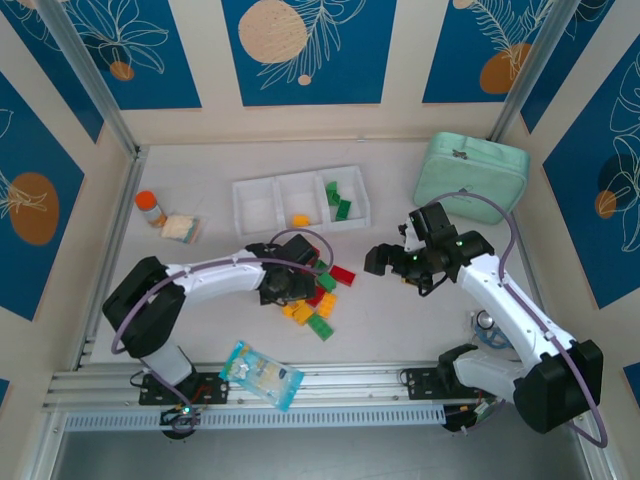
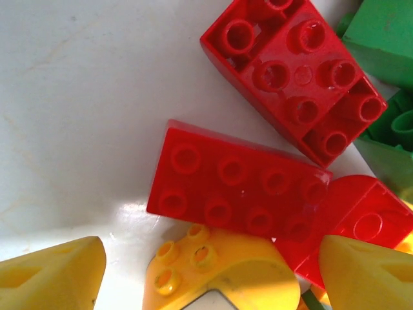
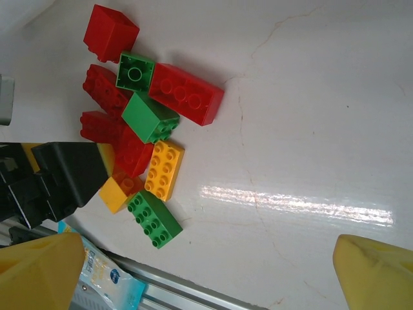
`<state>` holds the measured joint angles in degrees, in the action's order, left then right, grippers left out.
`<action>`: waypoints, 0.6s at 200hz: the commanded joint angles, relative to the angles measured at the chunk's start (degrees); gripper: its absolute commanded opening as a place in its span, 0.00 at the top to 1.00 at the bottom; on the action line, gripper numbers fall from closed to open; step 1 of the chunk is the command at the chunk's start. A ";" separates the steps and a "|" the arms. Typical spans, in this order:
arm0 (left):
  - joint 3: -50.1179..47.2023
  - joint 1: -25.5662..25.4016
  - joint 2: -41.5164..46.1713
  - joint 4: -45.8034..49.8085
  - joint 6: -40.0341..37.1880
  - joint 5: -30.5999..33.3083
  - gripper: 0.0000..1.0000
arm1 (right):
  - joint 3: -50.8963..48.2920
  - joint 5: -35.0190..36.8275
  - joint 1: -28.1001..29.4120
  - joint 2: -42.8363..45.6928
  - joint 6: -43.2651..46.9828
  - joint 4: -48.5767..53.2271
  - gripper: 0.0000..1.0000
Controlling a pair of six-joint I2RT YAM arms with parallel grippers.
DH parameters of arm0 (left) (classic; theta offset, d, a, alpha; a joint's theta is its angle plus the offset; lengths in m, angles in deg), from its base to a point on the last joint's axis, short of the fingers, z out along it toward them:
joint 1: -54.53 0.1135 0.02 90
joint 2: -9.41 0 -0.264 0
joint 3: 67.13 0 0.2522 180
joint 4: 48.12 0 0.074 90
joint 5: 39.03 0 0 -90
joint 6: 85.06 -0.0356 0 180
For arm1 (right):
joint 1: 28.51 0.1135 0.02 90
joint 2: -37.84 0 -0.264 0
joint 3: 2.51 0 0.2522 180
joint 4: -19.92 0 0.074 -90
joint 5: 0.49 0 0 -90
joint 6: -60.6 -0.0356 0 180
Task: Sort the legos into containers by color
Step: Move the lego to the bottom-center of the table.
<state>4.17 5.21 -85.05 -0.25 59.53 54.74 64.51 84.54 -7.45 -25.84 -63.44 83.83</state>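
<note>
1. I've got the left gripper (image 1: 295, 288) low over the lego pile (image 1: 320, 298), mid-table (image 1: 210, 170), just nearer to me than the bins.
2. On its wrist camera the yellow fingertips (image 2: 51, 274) sit in the two bottom corners, well apart. I read the jaws as open, with nothing clamped.
3. A curved yellow brick (image 2: 219, 274) lies between those tips. A flat red brick (image 2: 239, 194) lies just beyond it, studs up.
4. Whether the right-hand tip touches the rounded red piece (image 2: 368, 219) beside it, I cannot tell.
5. Farther out, a second red brick (image 2: 297, 77) lies at an angle, and green bricks (image 2: 387, 39) crowd the right edge.
6. The right gripper (image 1: 385, 258) hovers to the right of the pile, apart from it. Its fingers are spread fully, with nothing between them and bare tabletop beneath.
7. Its camera looks across at the pile. A red cube (image 3: 110, 32) is at the far end, a long red brick (image 3: 187, 93) beside a green block (image 3: 150, 116), then an orange-yellow brick (image 3: 164, 169). A green eight-stud brick (image 3: 153, 218) lies nearest the rail.
8. The containers (image 1: 278, 195) stand in a row beyond the pile. The right bin holds green pieces (image 1: 338, 200) and the middle bin holds one orange-yellow piece (image 1: 300, 220).
9. A mint-green case (image 1: 470, 180) sits far right, and a blue-white snack packet (image 1: 262, 375) lies by the near rail.
</note>
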 commanded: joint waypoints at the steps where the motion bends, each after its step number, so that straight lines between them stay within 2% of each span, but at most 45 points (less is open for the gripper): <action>1: 2.07 -0.43 -0.95 3.07 -0.02 -0.22 0.17 | 0.73 -1.09 -0.21 -0.56 0.91 -0.53 0.01; 120: -7.94 -0.38 8.12 4.36 3.38 -0.02 0.29 | 0.45 -0.86 -0.48 -0.63 1.00 -0.12 0.01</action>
<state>-2.34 5.21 -79.89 2.68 61.45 54.59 64.51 84.56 -7.56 -26.28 -63.27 82.57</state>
